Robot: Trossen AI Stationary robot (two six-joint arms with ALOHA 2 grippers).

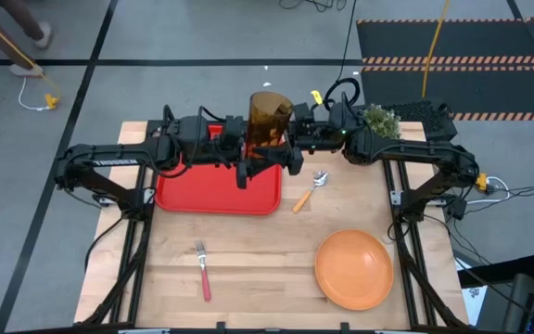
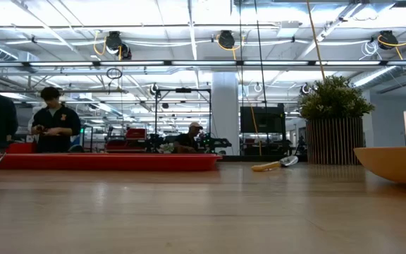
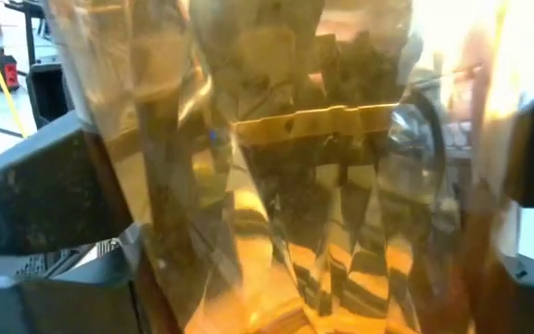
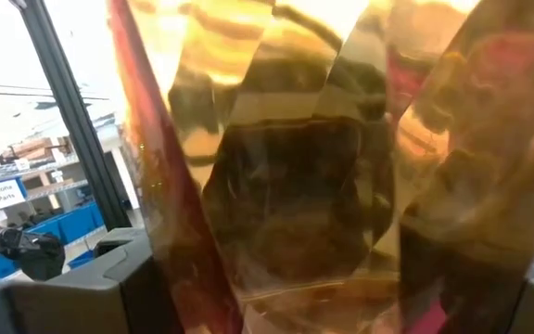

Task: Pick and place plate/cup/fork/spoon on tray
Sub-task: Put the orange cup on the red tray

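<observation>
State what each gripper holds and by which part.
The translucent amber cup sits between the left gripper and right gripper, fingers flanking its sides; which one truly grips cannot be told.

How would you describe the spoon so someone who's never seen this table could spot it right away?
Start at the red tray on the far half of the wooden table. Just off the tray's right edge lies the spoon, on bare wood. Its silver bowl and orange-yellow handle set it apart from the pink-handled fork, which lies nearer the front edge.

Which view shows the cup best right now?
The high view: the whole cup shows between both arms, over the tray's far edge. Both wrist views show only its amber wall up close; the low view misses it.
</observation>
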